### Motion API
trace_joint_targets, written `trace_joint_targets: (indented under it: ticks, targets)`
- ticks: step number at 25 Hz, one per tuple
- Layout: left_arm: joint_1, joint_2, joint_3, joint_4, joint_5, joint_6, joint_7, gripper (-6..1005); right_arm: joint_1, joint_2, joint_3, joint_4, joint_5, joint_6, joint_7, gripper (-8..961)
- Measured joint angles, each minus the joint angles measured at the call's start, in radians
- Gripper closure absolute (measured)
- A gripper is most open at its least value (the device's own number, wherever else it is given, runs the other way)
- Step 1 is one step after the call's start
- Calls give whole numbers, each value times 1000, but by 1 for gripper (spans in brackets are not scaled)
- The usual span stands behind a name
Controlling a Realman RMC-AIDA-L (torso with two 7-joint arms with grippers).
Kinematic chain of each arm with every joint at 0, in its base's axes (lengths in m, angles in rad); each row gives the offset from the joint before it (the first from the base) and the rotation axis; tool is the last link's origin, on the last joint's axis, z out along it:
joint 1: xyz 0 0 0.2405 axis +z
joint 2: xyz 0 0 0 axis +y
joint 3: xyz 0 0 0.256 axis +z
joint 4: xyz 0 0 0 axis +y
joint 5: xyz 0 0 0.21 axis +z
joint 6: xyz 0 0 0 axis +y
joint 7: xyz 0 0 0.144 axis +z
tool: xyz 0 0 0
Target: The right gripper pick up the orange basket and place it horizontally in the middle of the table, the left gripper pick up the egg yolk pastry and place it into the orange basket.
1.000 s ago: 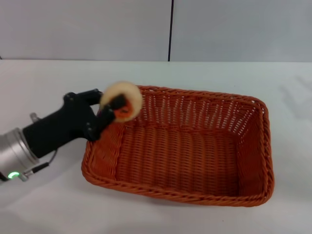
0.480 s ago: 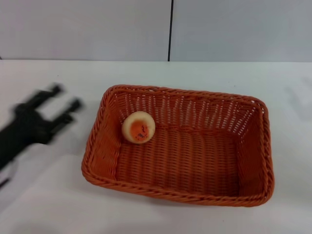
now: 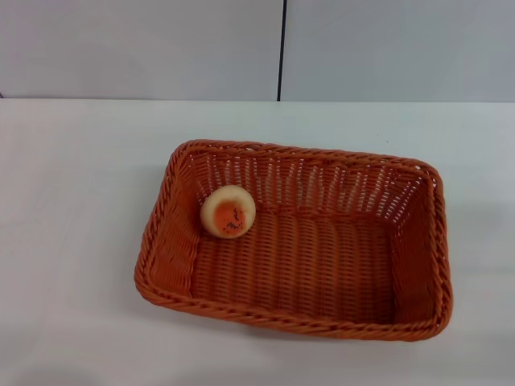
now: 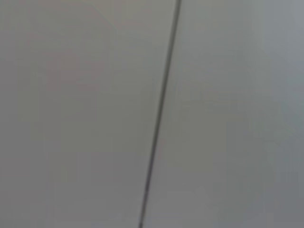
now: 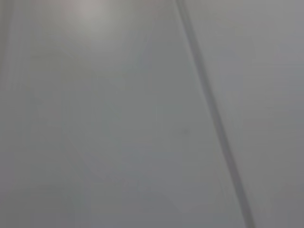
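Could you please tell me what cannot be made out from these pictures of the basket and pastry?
- Both claws: outside the head view; each wrist view shows only a grey wall with a dark seam.
- Underside of the egg yolk pastry: hidden against the weave of the orange basket.
- Table under the basket: covered by it.
- Table's near edge: cut off by the head view's bottom border.

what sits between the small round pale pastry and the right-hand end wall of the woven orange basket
Nothing: in the head view only bare woven floor separates the egg yolk pastry from the right end wall of the orange basket.
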Motion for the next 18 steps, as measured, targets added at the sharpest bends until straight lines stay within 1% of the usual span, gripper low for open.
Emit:
trace_joint_targets:
  ticks: [1,2,3,7,13,18]
  targets:
    - [15,0,-38,-6,-5,-2,26,155,2,0,15,25,0,1,-35,367]
    - [15,0,-38,-6,-5,-2,26,155,7,0,27,61,0,7,-104,367]
    - [33,-4,-75,-12,-6,-6,49,155,7,0,27,61,0,7,-104,367]
    - [58,-5,-110,-55,-7,-1,58,155,23,-1,46,82,0,11,-158,367]
    - [64,-6,-121,-64,-4,-17,103,155,30,-1,53,90,0,36,-160,367]
    - [70,-8,-125,-75,-8,-33,96,155,42,-2,52,99,-3,76,-161,367]
